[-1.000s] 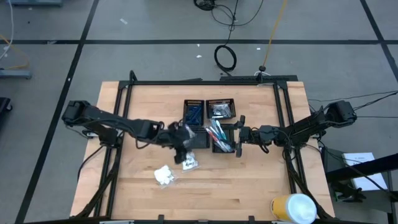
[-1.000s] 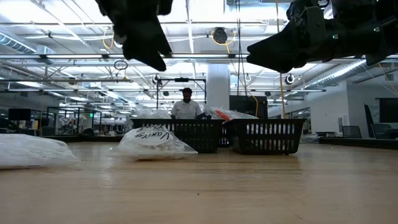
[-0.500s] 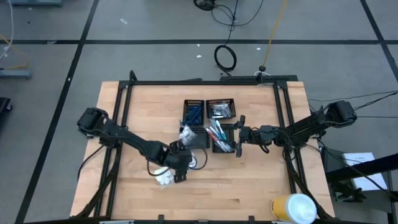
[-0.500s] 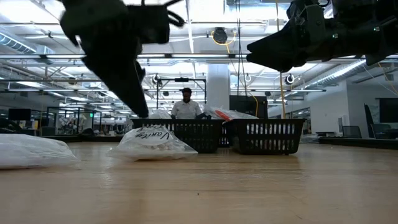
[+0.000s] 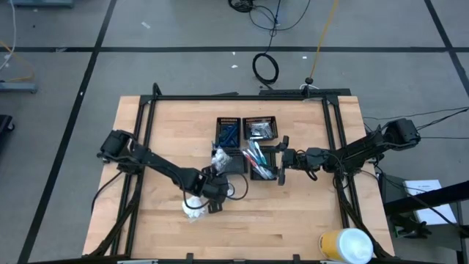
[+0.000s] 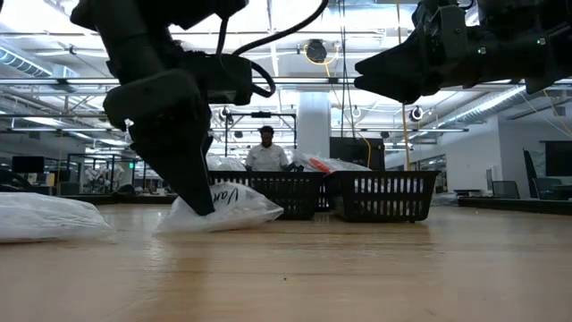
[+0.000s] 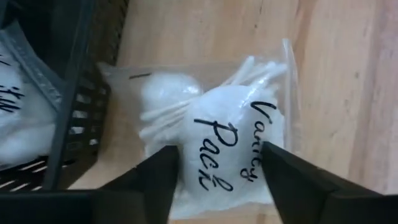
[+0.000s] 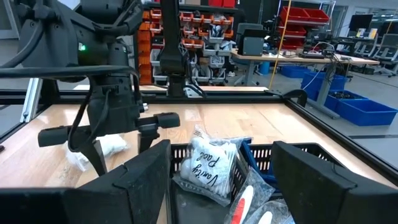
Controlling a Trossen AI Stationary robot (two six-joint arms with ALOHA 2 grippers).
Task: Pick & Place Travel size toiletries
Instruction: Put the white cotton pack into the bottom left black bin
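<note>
A clear packet of white swabs, lettered "Vanity Pack" (image 7: 217, 124), lies flat on the wooden table beside a black mesh tray (image 7: 74, 112). My left gripper (image 7: 221, 186) points steeply down over it, open, one finger on each side of its near part. In the low view the gripper (image 6: 201, 201) reaches almost to the table in front of the packet (image 6: 237, 204). A second packet (image 5: 192, 210) lies nearer the front edge. Another packet (image 5: 218, 157) rests in the near-left tray. My right gripper (image 5: 281, 160) waits open, level, beside the trays. My left gripper comes at the packet from above, slanting, with its fingers (image 7: 155, 180) astride the lettered half. I cannot tell whether the fingertips touch the packet. The packet lies flat on the table.
Four black mesh trays (image 5: 245, 147) stand together at the table's middle, holding razors, toothbrushes and small pieces. A large yellow-and-white cylinder (image 5: 346, 246) stands at the near right corner. A black frame (image 5: 234, 97) runs round the table. A person (image 6: 266, 154) stands in the room beyond.
My left gripper has gone from above the near-left tray toward the table's near edge and down, tipping steeper, until its fingers stand over the packet on the table. A packet now shows lying in that tray.
</note>
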